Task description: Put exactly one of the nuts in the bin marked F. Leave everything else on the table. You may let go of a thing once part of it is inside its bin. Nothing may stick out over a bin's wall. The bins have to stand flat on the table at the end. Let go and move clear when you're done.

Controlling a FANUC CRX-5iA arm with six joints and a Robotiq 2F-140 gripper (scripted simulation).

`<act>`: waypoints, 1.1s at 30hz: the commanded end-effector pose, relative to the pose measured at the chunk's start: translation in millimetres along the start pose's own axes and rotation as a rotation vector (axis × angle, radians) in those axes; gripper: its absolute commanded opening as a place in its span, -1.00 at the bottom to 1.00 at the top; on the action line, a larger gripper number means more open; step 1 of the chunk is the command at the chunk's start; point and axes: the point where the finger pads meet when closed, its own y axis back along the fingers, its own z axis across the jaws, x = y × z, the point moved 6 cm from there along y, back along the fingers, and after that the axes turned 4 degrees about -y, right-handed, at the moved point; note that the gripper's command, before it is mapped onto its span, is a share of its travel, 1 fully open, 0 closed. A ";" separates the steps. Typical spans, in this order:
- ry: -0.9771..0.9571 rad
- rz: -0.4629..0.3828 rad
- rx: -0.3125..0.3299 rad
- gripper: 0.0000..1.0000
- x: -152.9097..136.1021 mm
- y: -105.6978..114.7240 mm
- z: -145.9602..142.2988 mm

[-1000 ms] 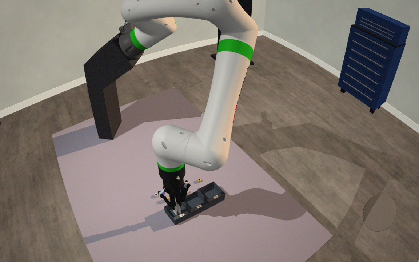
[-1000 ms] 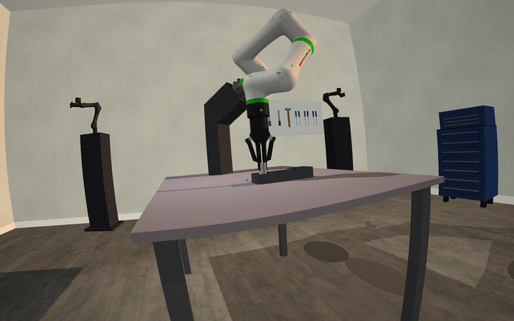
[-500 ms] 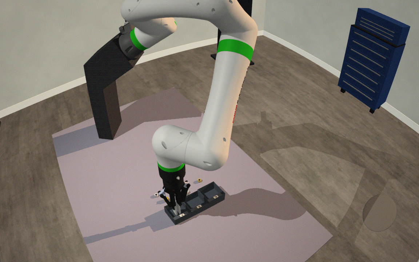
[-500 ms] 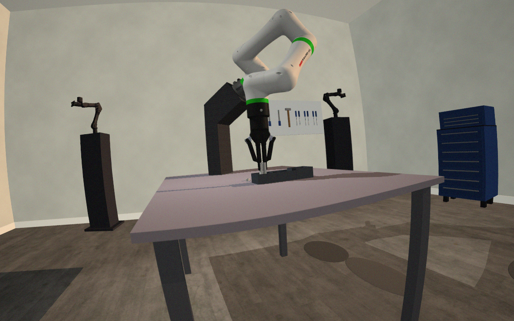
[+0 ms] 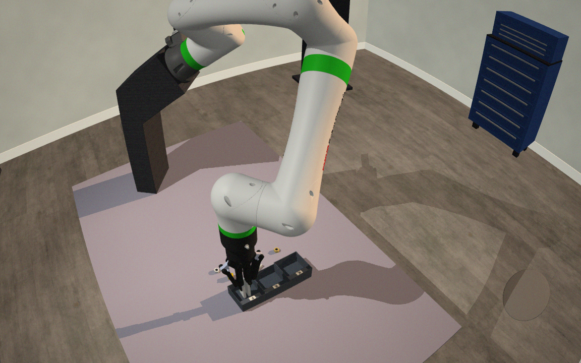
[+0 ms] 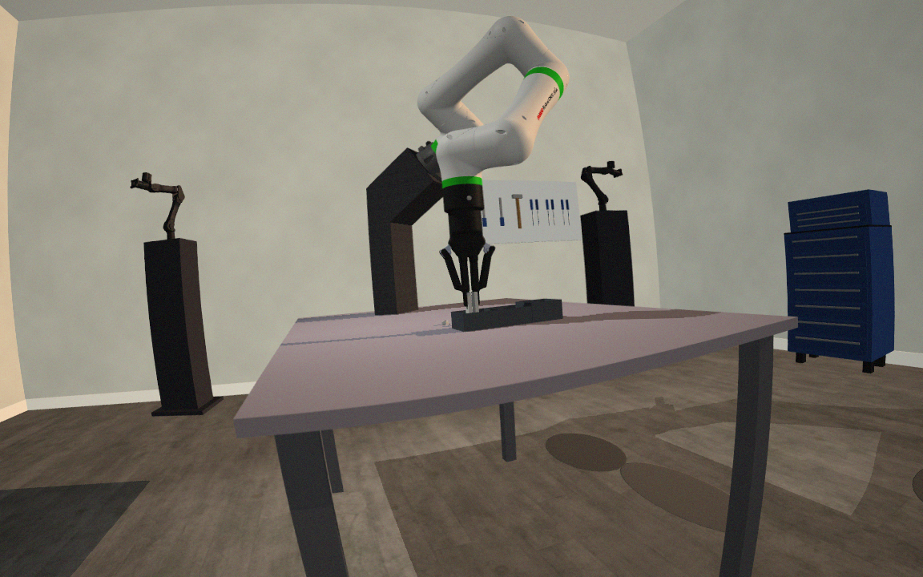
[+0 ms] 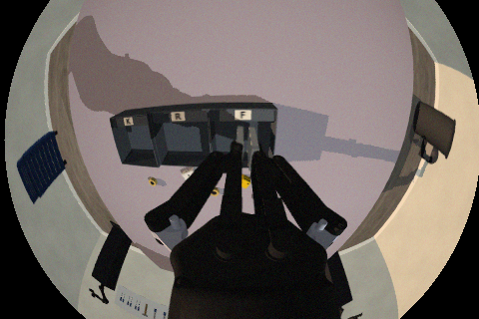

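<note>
The gripper is lowered inside bin F, fingers nearly together (no nut seen between). Loose nuts lie just behind bin F. It should be lifted straight up, walls untouched.

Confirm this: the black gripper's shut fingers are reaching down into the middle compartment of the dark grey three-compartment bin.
Not the middle. The black gripper, fingers shut, reaches into the end compartment marked F of the dark grey three-compartment bin, as the wrist view shows.
</note>
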 end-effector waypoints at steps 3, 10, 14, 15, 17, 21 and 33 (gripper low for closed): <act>0.000 0.000 0.000 -0.89 0.2 5.4 0.2; 0.000 0.000 0.000 -0.89 0.2 13.4 0.2; 0.000 0.000 0.000 -0.89 0.2 17.4 0.2; 0.000 0.000 0.000 -0.89 0.2 18.8 0.2; 0.000 0.000 0.000 -0.89 0.2 21.4 0.2; 0.000 0.000 0.000 -0.89 0.2 26.8 0.2; 0.000 0.000 0.000 -0.89 0.2 59.5 0.2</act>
